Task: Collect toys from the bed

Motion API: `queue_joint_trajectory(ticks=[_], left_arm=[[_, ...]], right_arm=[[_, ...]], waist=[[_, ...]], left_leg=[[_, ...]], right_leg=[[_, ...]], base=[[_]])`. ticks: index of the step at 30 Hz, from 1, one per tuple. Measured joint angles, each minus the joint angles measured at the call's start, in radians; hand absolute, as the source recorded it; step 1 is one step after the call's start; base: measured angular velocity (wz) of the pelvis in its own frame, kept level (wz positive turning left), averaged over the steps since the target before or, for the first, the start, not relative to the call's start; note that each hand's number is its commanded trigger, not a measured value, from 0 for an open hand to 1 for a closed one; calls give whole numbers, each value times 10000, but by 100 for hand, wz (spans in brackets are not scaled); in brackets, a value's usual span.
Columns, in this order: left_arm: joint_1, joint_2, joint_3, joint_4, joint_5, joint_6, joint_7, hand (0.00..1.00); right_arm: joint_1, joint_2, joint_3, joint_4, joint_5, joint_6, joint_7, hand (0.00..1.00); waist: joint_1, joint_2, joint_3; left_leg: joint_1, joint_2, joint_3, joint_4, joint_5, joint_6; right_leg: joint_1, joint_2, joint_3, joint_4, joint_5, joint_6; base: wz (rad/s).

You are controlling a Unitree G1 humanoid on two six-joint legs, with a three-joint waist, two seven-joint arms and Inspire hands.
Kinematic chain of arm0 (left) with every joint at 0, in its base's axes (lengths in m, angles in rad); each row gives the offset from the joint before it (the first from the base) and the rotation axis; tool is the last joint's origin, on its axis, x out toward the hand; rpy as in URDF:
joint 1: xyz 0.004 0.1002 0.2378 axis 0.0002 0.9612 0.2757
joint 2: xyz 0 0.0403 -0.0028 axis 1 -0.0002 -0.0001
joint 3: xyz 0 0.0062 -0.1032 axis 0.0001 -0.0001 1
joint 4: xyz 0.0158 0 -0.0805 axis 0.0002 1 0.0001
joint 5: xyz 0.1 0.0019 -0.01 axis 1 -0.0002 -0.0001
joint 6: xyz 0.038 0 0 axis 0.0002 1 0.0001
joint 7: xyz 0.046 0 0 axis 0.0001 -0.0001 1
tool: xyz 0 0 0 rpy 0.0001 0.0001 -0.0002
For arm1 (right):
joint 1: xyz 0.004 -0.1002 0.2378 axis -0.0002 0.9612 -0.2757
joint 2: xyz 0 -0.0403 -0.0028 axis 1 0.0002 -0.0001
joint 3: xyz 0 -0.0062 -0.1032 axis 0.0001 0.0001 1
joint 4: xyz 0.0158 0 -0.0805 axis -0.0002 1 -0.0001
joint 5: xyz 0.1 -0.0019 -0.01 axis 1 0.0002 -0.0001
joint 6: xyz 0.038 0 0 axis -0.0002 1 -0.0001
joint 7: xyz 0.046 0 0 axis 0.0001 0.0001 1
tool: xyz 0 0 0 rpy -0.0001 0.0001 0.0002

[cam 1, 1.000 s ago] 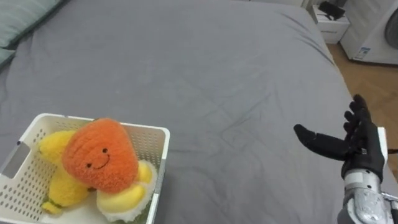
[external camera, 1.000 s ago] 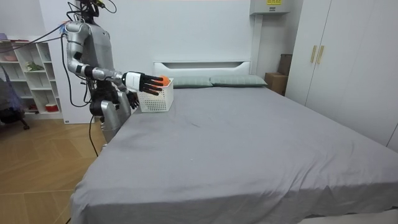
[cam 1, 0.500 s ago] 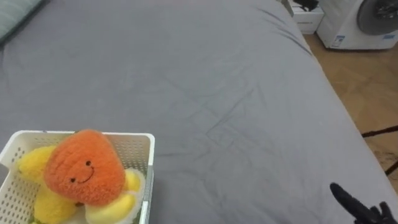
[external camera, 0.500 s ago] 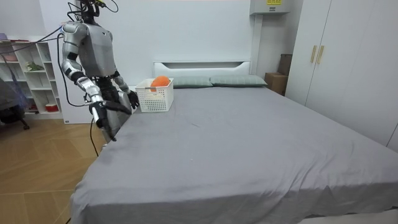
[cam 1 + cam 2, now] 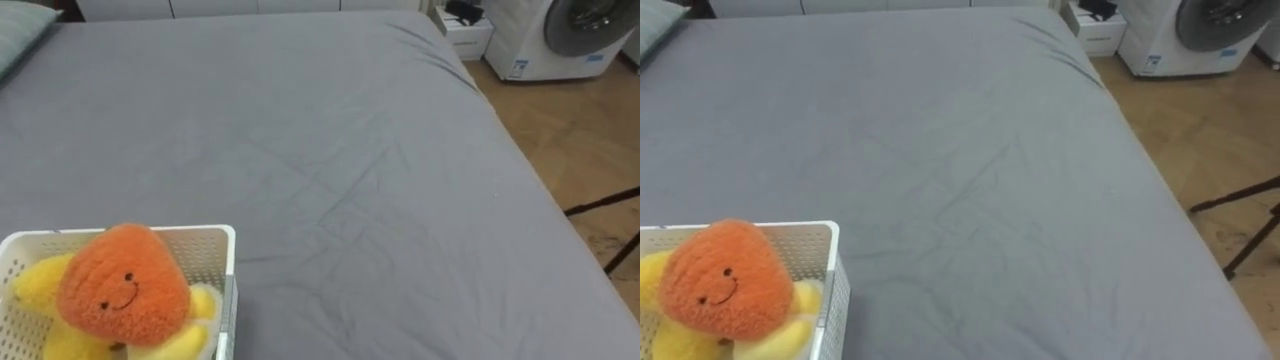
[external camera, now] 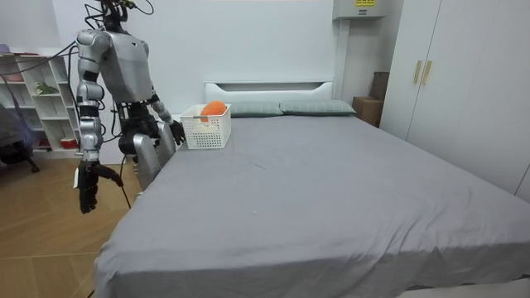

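Grey cloth bed cover (image 5: 330, 170), lightly creased, is being presented flat. Fuzzy, rounded orange plush (image 5: 115, 290) and yellow plush (image 5: 30, 285) are being held in the white lattice basket (image 5: 205, 260), near left, as collected. Right hand (image 6: 87, 189) is being hung slack-fingered, holding nothing; left hand (image 6: 175, 131), beside the basket: fingers unreadable.

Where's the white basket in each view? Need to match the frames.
Left eye view: basket in the lower left corner, cut off by the picture's edges.
Right eye view: basket again in the lower left corner, a little further left.
Room view: basket on the bed, near the headboard.
Shared landmark: the orange plush sitting in it.
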Motion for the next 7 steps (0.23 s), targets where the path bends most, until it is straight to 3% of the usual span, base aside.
queue_joint_trajectory(ticks=[7], left_arm=[[-184, -5, 216, 39, 291, 303, -45, 0]], right_arm=[[-132, 17, 116, 606, -1953, 772, 629, 0]], waist=[[107, -40, -24]], left_leg=[[29, -3, -3, 5, 2, 2]], right_leg=[[19, 22, -28, 9, -2, -3]], base=[[1]])
